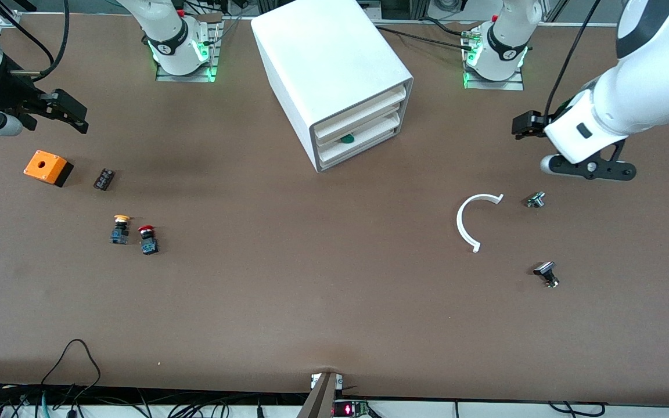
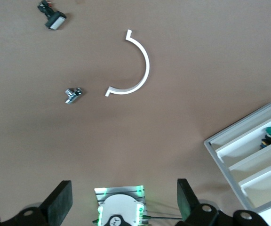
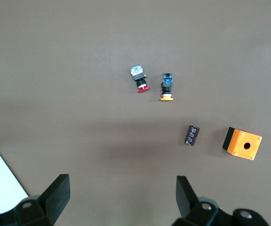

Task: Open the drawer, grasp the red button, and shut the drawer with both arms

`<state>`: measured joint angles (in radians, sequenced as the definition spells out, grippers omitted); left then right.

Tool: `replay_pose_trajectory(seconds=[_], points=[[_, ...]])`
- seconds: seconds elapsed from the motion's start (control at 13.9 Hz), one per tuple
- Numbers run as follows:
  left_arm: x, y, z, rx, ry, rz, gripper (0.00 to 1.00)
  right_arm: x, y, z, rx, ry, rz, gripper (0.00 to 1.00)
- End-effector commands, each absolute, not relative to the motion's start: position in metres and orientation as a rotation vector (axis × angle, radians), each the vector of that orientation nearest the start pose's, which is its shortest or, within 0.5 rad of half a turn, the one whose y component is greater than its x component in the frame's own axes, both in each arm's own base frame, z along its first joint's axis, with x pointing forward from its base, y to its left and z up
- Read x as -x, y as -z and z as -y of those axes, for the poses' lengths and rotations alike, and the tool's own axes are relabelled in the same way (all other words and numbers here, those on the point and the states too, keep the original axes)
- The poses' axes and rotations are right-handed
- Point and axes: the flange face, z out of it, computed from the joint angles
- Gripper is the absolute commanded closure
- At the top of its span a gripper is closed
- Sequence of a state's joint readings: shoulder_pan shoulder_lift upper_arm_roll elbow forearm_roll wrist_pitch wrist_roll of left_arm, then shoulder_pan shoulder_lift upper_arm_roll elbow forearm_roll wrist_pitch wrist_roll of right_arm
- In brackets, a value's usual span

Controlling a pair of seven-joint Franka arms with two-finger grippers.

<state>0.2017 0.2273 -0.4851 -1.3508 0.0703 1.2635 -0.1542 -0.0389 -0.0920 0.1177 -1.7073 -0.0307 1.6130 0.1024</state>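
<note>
Cables (image 1: 73, 371) trail along the brown table (image 1: 311, 290) edge.

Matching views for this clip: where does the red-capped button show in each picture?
Front view: the red-capped button lies on the table toward the right arm's end, beside the orange-capped button.
Right wrist view: it shows beside that same orange-capped button, below the open right gripper.
Left wrist view: not in it.
Shared landmark: the orange box.
</note>
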Motion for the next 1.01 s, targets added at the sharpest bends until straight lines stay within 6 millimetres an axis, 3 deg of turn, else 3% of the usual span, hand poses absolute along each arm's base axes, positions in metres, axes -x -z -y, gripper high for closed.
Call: replay_pose_trajectory(seconds=[0.0, 0.14, 0.29, 0.5, 0.94], points=[[-0.546, -0.581, 0.086, 3.076, -0.355, -0.300, 0.02, -0.521, -0.622, -0.034, 3.195, 0.019, 0.103, 0.00], [-0.532, -0.567, 0.055, 3.122, -0.252, -0.376, 0.02, -0.526, -0.632, -0.023, 3.190, 0.052, 0.094, 0.00], [-0.531, -0.562, 0.035, 3.132, -0.205, -0.380, 0.01, -0.529, -0.638, -0.017, 3.183, 0.068, 0.088, 0.00], [-0.546, -0.567, 0.030, 3.132, 0.003, -0.378, 0.01, -0.528, -0.641, -0.016, 3.182, 0.063, 0.080, 0.00], [-0.537, -0.576, 0.021, 3.150, -0.065, -0.218, 0.01, -0.528, -0.640, -0.017, 3.181, 0.059, 0.075, 0.00]])
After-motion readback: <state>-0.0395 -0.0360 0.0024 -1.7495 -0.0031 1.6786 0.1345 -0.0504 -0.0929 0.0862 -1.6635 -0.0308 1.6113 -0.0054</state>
